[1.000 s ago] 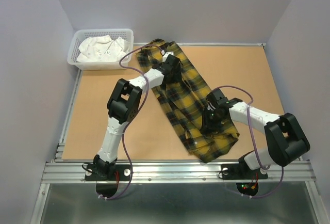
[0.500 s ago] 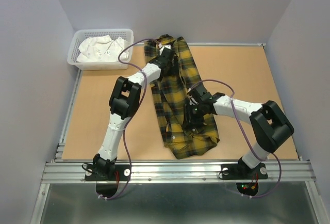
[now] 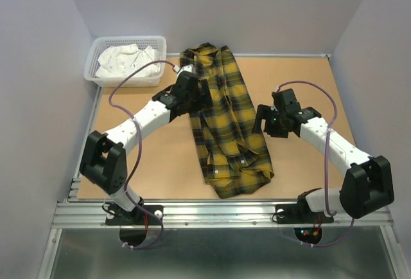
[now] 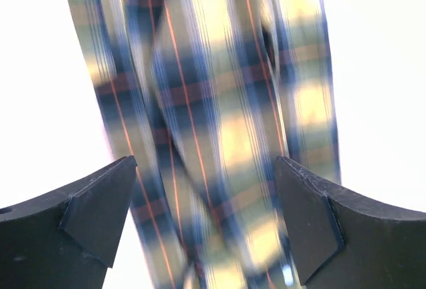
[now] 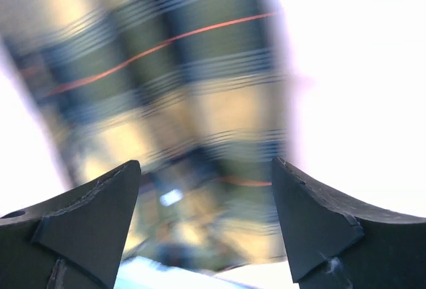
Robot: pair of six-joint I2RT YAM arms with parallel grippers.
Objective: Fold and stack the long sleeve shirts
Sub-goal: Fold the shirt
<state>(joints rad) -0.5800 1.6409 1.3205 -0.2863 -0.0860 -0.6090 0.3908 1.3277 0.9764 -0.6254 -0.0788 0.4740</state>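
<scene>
shirt: yellow plaid flannel shirt [image 3: 228,125] lies flat mid-desk [image 3: 148,163] as a narrow strip from near-right to the far edge; the near end is rumpled.
right pincer [image 5: 205,162]: wide, empty, just right of the shirt's mid-length.
left pincer [image 4: 205,162]: wide, empty, at the shirt's left edge, farther up.
step: by my read, sides are folded in and the cross fold is not yet done.
next: grip one end at both corners and carry it over the other; uneven grips would skew it.
far left: white basket [image 3: 128,38] holding white cloth [image 3: 125,60], well apart, not in the way.
</scene>
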